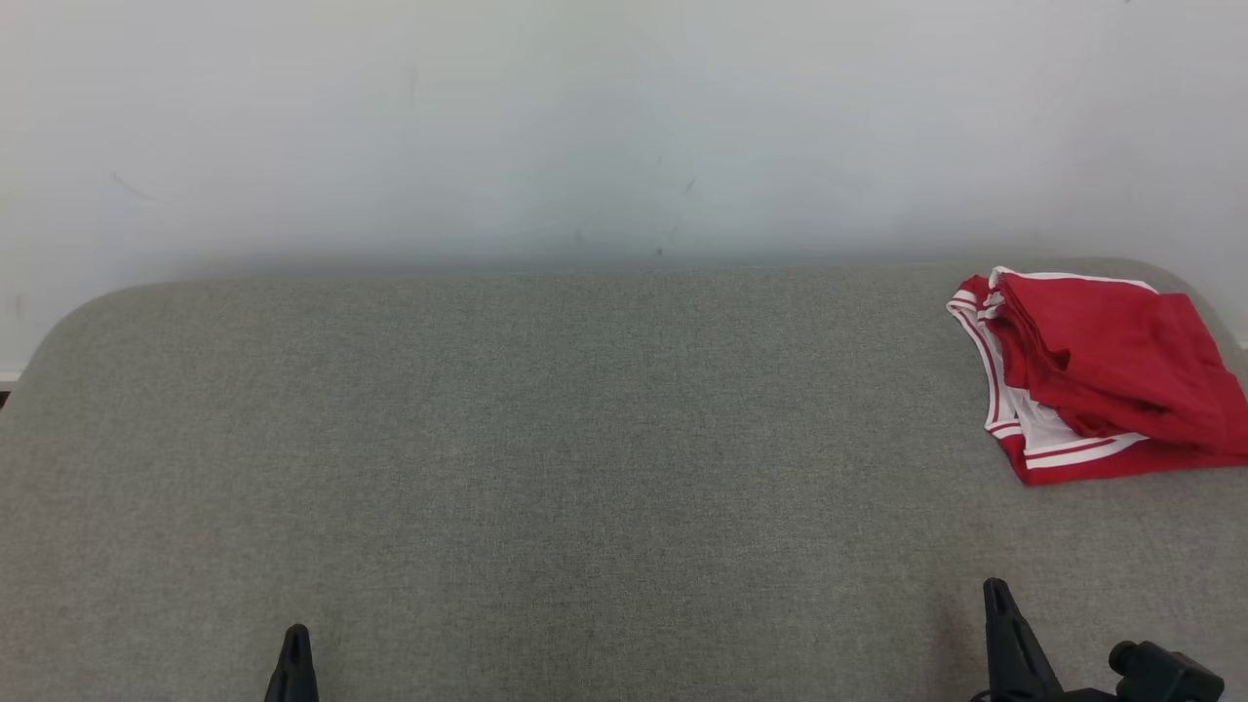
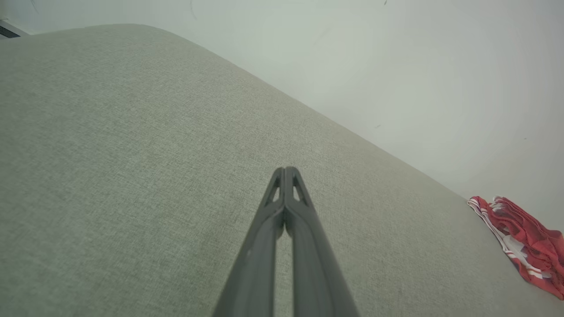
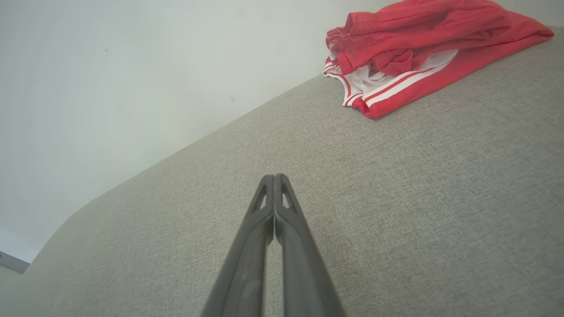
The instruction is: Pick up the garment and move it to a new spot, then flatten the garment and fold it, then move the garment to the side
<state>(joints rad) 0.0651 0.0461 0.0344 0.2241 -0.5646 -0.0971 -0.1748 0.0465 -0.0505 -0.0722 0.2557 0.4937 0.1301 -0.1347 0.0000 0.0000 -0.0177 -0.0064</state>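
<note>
Now both end effectors (image 2: 286,169) (image 3: 274,176) are fully closed, empty.

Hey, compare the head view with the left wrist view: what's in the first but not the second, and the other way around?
Head view's extra: the right tool at the lower right, with a dark fitting beside it. Left wrist view's extra: a close look along the left tool, its fingers pressed together on nothing, plus a small dark strip in the top left corner. Shared: the grey fabric surface, the bunched red garment with white stripes near its far right corner, the pale wall, and the left tool's tip.
</note>
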